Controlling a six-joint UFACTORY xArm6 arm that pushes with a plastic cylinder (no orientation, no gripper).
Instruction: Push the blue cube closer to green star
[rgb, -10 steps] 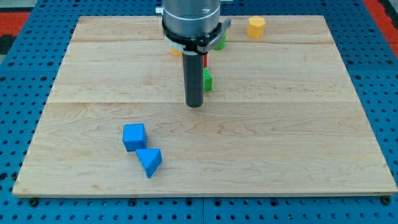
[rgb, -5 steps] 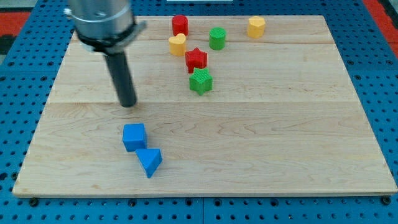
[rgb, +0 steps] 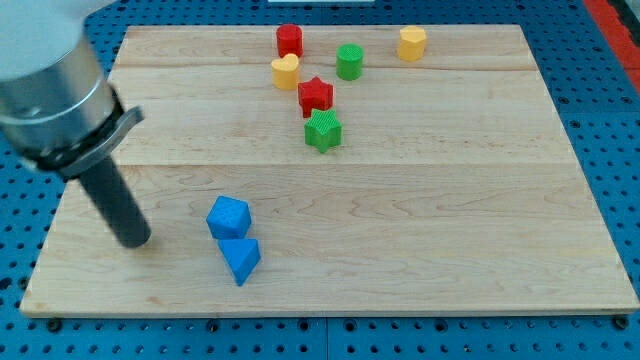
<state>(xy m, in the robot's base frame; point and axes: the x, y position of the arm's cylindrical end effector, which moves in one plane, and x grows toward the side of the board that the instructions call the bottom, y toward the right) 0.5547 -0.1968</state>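
The blue cube sits at the board's lower left, turned a little, touching the blue triangular block just below it. The green star lies up and to the right of the cube, near the board's middle top. My tip rests on the board to the left of the blue cube, a short gap away from it. The dark rod rises up and left from the tip to the grey arm body.
A red star sits just above the green star. A yellow heart, a red cylinder, a green cylinder and a yellow block stand near the view's top. The wooden board lies on blue pegboard.
My tip has swept from the board's middle leftward and down to beside the blue cube. The cube has shifted slightly right and rotated, now touching the triangle.
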